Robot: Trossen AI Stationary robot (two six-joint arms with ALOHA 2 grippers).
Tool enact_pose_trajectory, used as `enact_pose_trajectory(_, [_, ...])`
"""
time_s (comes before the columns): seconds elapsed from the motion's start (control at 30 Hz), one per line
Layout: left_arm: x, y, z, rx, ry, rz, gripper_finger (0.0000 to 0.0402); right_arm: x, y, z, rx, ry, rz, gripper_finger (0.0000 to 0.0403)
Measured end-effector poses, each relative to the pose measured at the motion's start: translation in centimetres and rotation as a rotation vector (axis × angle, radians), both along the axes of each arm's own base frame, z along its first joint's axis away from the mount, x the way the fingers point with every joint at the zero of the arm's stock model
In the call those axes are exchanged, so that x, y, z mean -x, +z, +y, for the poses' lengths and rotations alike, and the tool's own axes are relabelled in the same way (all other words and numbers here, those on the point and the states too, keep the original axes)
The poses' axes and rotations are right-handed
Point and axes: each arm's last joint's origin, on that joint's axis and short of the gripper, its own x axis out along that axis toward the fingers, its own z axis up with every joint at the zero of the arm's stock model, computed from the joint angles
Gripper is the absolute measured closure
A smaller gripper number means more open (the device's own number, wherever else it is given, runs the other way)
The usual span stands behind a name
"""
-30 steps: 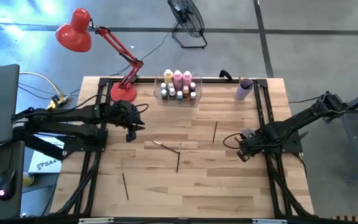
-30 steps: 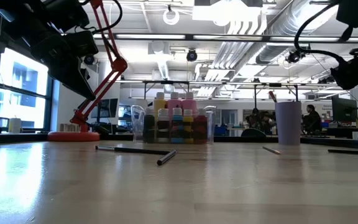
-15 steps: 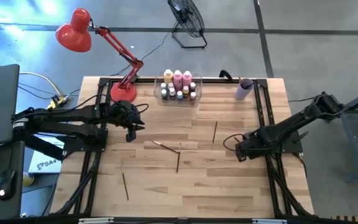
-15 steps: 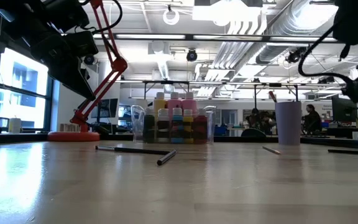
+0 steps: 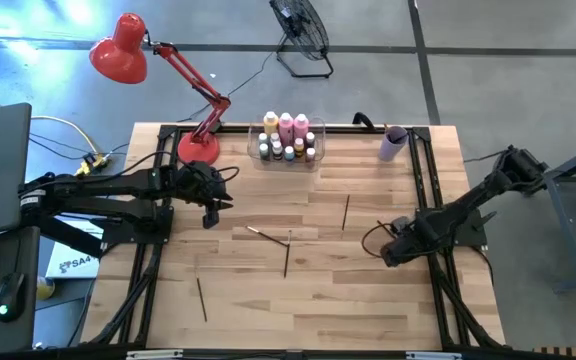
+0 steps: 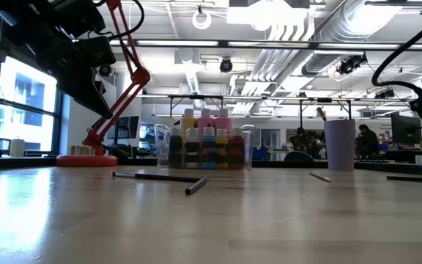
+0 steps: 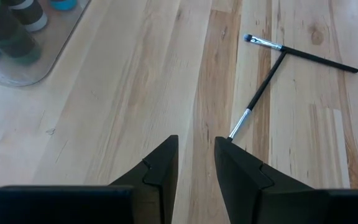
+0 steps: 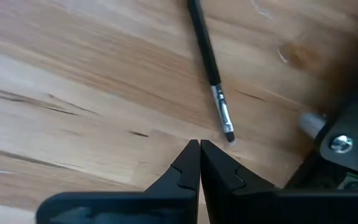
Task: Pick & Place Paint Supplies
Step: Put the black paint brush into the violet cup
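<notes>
Paint bottles, three taller pink and yellow ones among tiny white-capped ones, stand in a clear bin at the far edge. Several thin paintbrushes lie flat on the wood: one right of centre, two meeting mid-table, one near left. My left gripper hovers open at the left, a brush's tip just ahead of its fingers. My right gripper points down, shut, just short of the bristle end of another brush, holding nothing.
A lilac cup stands at the far right corner. A red desk lamp has its base at the far left corner. Black frame rails run along both sides of the table.
My right gripper has moved toward the table's near edge and sunk a little, its wrist rolling as it went. It has stayed shut. The brushes, the bottles and my left arm have kept their places.
</notes>
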Motion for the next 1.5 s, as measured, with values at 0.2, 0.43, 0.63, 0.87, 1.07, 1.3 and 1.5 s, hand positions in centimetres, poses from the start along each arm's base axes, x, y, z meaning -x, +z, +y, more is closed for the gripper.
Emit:
enact_pose_trajectory(0.2, [0.0, 0.0, 0.0, 0.000, 0.000, 0.000, 0.0300, -0.7, 0.0, 0.7, 0.081, -0.005, -0.172, 0.0400])
enact_pose_trajectory(0.43, [0.0, 0.0, 0.0, 0.000, 0.000, 0.000, 0.0300, -1.0, 0.0, 0.2, 0.234, -0.134, -0.260, 0.0401])
enact_pose_trajectory(0.63, [0.0, 0.0, 0.0, 0.000, -0.001, 0.000, 0.0300, -2.3, -0.4, 0.8, 0.272, -0.170, -0.323, 0.0401])
enact_pose_trajectory(0.87, [0.0, 0.0, 0.0, -0.014, -0.012, -0.005, 0.0300, -5.2, 1.9, 1.3, 0.394, -0.078, -0.220, 0.0401])
enact_pose_trajectory(1.07, [-0.2, 0.2, 0.0, -0.017, -0.016, -0.024, 0.0300, -5.3, 1.7, -0.6, 0.441, -0.051, 0.130, 0.0401])
enact_pose_trajectory(1.3, [-0.2, 0.2, 0.0, -0.019, -0.016, -0.029, 0.0300, -6.4, 0.2, -1.9, 0.409, 0.002, 0.220, 0.0401])
enact_pose_trajectory(1.5, [-0.2, 0.2, 0.0, -0.020, -0.015, -0.029, 0.0300, -6.7, -0.7, -2.4, 0.369, 0.059, 0.302, 0.0401])
